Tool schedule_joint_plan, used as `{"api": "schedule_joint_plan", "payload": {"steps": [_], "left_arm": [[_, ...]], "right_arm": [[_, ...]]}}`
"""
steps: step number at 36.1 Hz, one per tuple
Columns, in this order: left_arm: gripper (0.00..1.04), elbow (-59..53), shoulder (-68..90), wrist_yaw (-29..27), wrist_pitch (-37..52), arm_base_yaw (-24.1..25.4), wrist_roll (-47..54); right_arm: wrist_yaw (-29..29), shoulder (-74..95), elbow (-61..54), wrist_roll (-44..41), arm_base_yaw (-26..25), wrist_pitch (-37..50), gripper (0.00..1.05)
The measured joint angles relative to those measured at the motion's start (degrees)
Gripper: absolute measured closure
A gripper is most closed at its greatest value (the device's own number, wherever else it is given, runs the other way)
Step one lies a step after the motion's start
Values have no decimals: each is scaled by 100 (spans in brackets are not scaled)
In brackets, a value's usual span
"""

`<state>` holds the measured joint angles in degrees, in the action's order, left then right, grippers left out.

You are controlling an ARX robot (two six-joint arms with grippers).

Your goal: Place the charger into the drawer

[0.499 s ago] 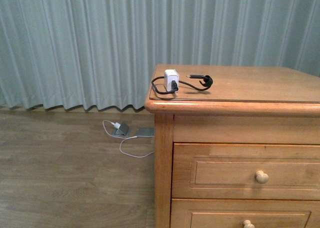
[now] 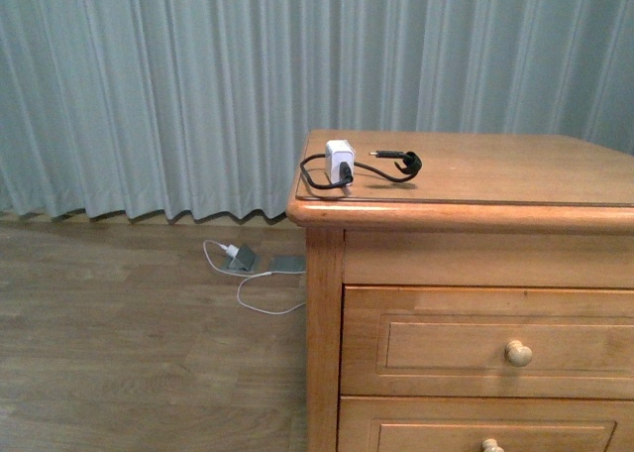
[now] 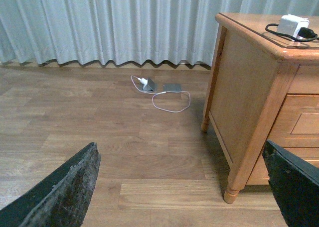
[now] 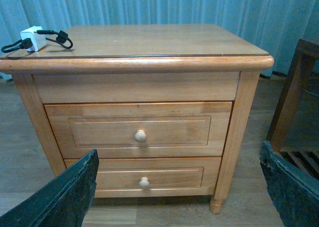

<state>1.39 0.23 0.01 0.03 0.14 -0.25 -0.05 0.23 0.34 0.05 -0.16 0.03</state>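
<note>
Charger (image 2: 340,161) is the prize, but start at the pincers. The left pincer (image 3: 179,148) hangs released, dark fingers (image 3: 65,192) spread wide with nothing between them, low over the wooden floor (image 3: 99,137) off the dresser's side. The right pincer (image 4: 179,150) is likewise released and empty, squared up to the front of the dresser (image 2: 325,323). Neither arm shows in the front view.

Out from there, the drawer (image 2: 446,343) in the lower right of the front frame is fully shut. Its round knob (image 2: 518,352) lies dead ahead of the right pincer.

Further out, upper centre of the front frame, the charger sits on the surface (image 2: 515,169) at its front left corner. Its black cable (image 2: 408,162) loops along the front edge toward frame right, so the long axis runs across the frame. I'd judge the left arm nearer the charger, which lies above and beyond its pincer, and the right arm better set for the knob. By my reckoning, the drawer has to open first.
</note>
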Motion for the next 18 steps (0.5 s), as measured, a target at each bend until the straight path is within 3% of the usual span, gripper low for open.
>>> {"api": "schedule_joint_plan", "payload": {"steps": [11,15,18], "left_arm": [[6,0,0,-2,0,0,0],[6,0,0,2,0,0,2],[6,0,0,-2,0,0,0]], "right_arm": [[-9,2,0,0,-2,-2,9],[-1429,575,267,13,-238,-610,9],[-1606,1423,385,-7,105,-302,9]]}}
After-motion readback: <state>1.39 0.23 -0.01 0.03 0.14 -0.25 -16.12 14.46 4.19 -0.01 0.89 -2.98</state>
